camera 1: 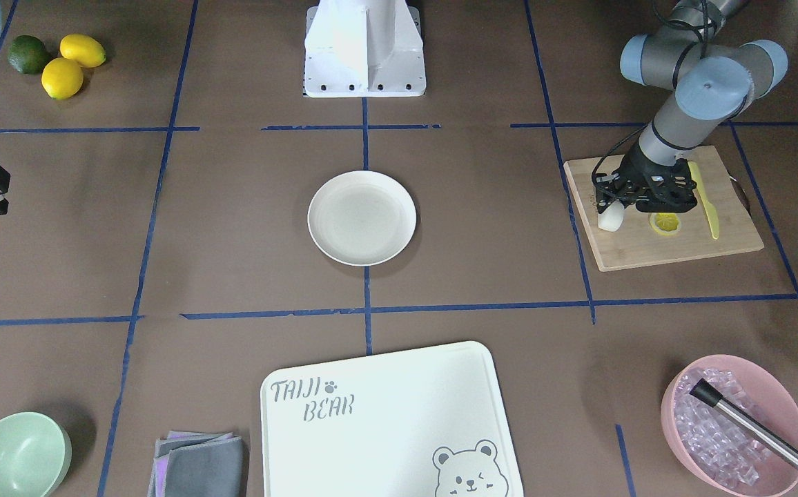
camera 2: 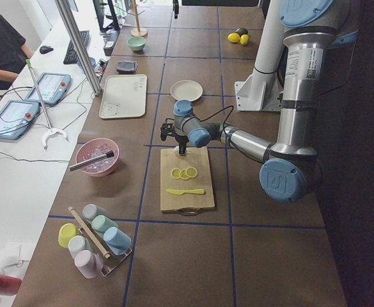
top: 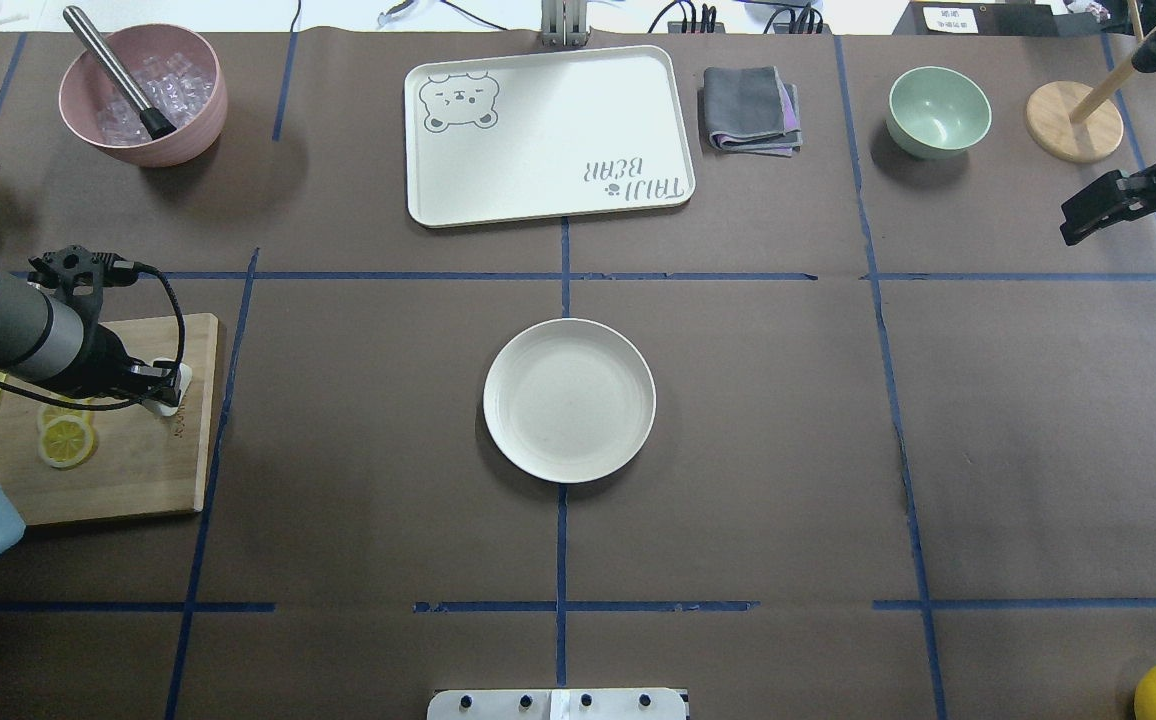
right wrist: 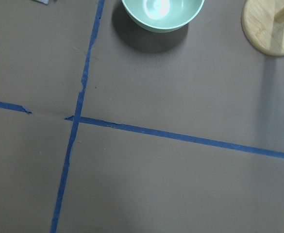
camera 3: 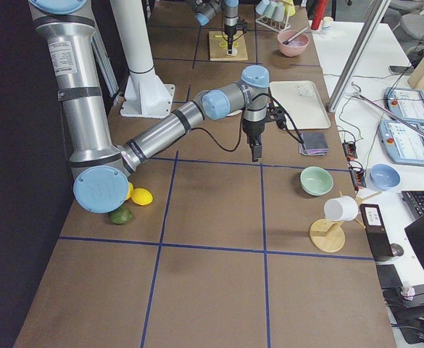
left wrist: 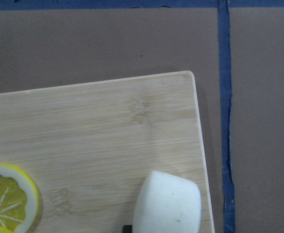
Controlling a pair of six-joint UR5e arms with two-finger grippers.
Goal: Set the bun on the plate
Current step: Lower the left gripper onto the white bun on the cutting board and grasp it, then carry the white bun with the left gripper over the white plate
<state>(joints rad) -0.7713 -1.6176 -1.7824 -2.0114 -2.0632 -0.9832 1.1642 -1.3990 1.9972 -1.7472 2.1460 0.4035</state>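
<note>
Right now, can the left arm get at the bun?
Probably yes. The left gripper sits over the bun at the wooden board's corner, with nothing between them; the lemon slices lie to one side. Whether the jaws grip it is unclear.

bun [left wrist: 167, 204]: matt, soft foam-like | cutting board [left wrist: 93, 136]: grained wood | plate [camera 1: 362, 218]: smooth matt

Lemon slices [camera 1: 665, 223] beside bun [camera 1: 610, 219], plate [camera 1: 362, 218] seemingly bare
</note>
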